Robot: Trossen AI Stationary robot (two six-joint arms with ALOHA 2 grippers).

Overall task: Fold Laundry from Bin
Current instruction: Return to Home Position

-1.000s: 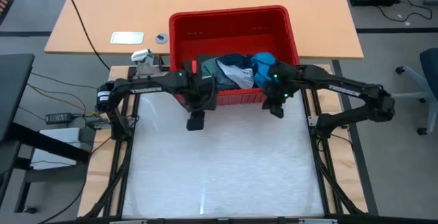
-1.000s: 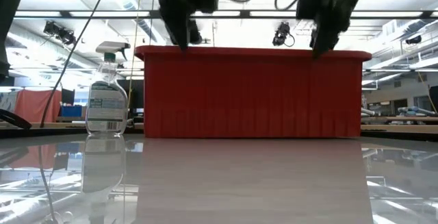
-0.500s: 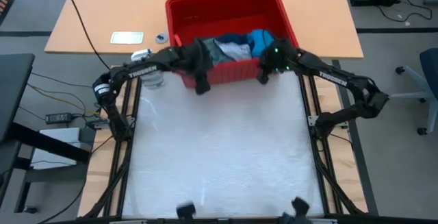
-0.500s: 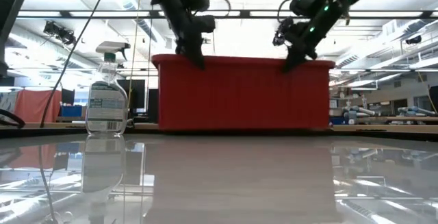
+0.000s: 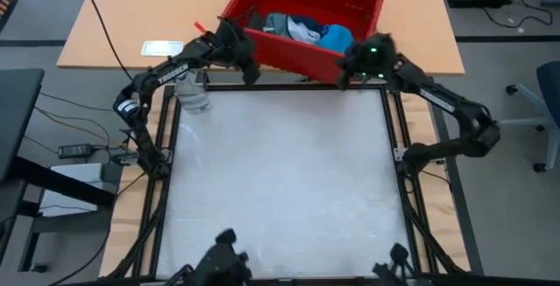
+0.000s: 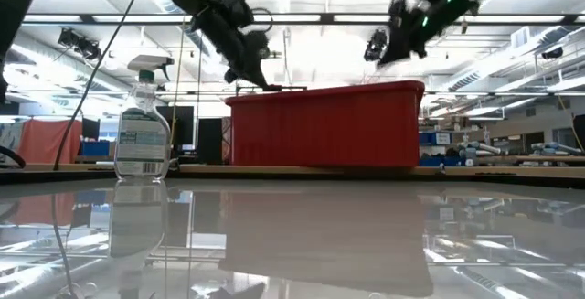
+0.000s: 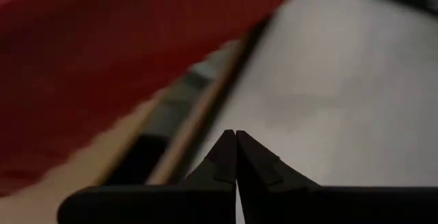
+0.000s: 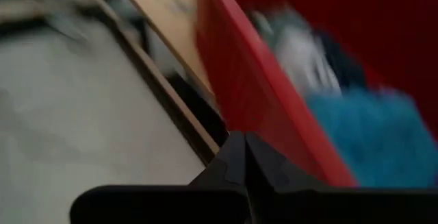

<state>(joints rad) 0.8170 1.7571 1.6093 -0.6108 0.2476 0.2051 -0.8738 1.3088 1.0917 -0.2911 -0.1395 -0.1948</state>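
The red bin stands askew on the wooden table beyond the work table's far edge. The laundry lies inside it: a dark grey piece, a white one and a bright blue one. My left gripper is shut near the left part of the bin's near wall. My right gripper is shut at the near right corner. In the low view both hang at about rim height, the left gripper and the right gripper. My left gripper points its shut fingertips slanting down toward the far edge, beside the bin's near wall; whether they touch it I cannot tell. My right gripper has its shut fingertips close under the bin's near wall by the right corner; whether they touch it I cannot tell.
A spray bottle stands at the work table's far left corner, close under my left arm. A white card lies on the wooden table. The work table's white top stretches toward the near edge.
Both grippers have swung toward the far edge and tipped up from pointing down to a shallow slant. The bin has slid ahead of them off the work table onto the wooden table. It has also turned about, its left end going farther than its right.
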